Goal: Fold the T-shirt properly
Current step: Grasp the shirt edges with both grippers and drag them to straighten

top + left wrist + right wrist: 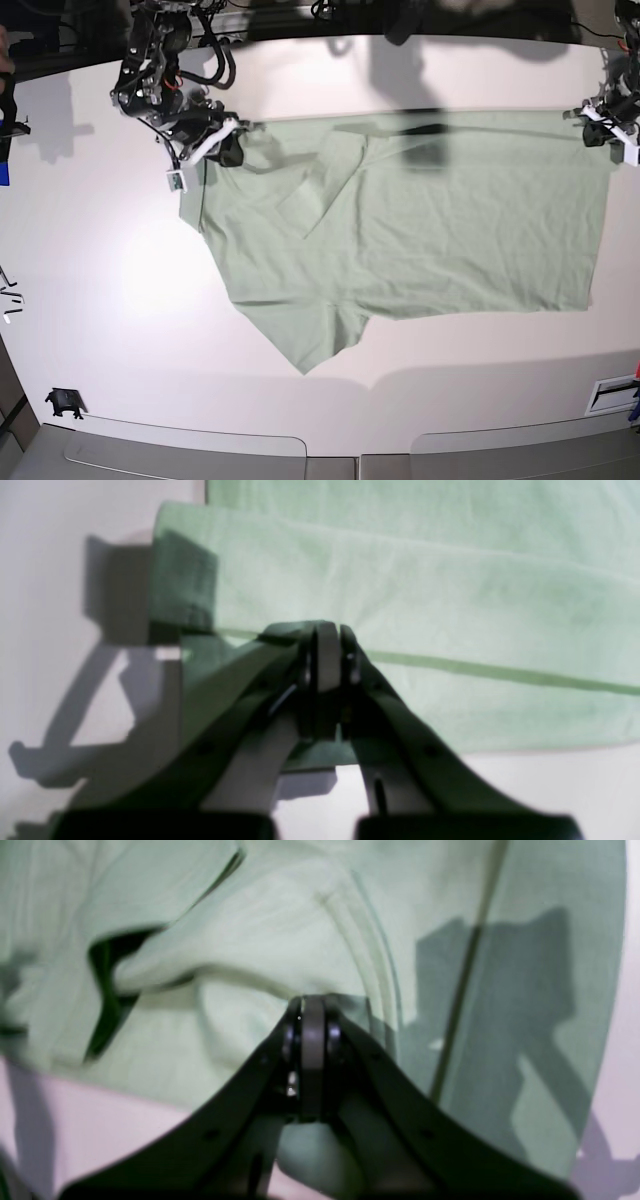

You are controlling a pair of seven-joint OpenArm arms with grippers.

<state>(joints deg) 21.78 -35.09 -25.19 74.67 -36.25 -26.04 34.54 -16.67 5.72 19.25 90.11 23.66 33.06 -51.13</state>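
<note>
Base view shows the pale sage-green cloth T-shirt (430, 230) spread on the white table (110, 300). Left gripper (327, 645) pinches its hem; right gripper (312, 1012) pinches cloth near the collar.

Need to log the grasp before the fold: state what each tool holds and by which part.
Both hold the T-shirt. The left tool pinches a corner of the bottom hem; the right tool pinches the cloth at the collar and shoulder end.

Bright overhead light, blurred wrist views
</note>
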